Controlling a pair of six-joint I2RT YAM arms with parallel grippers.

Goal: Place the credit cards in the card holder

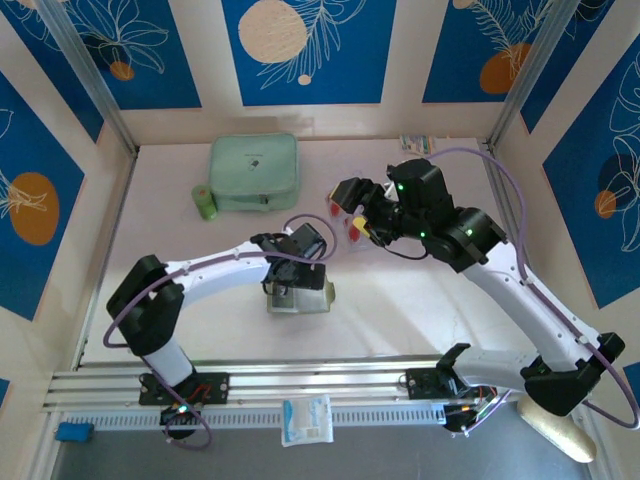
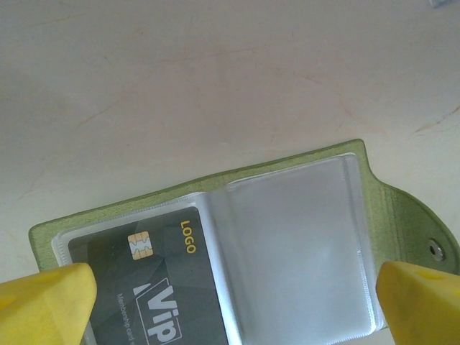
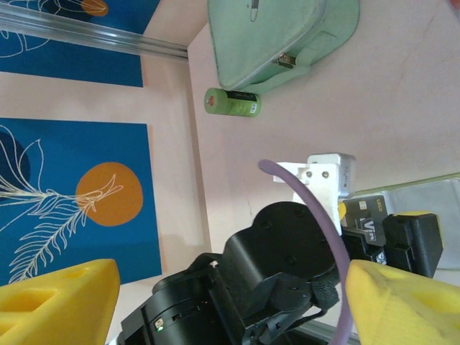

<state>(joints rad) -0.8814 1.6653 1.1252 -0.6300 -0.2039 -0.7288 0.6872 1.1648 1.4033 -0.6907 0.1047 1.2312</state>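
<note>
The card holder point(image 2: 302, 165), an olive-green fold wallet, lies open on the table with its clear pockets up. A dark card point(image 2: 154, 287) sits in its left pocket; the right pocket looks bare. My left gripper point(image 2: 233, 302) is open, and its yellow fingertips point(image 2: 47, 295) stand over the wallet's two ends. From above, the left gripper point(image 1: 296, 282) covers the back part of the card holder point(image 1: 320, 298). Two transparent credit cards point(image 1: 334, 210) with red marks lie farther back, by my right gripper point(image 1: 348, 212). The right gripper point(image 3: 233, 302) is open and holds nothing.
A large mint-green zip case point(image 1: 254, 172) and a small green roll point(image 1: 205, 203) lie at the back left. A small packet point(image 1: 417, 143) sits at the back wall. The left arm's black wrist point(image 3: 287, 251) is close in front of the right gripper.
</note>
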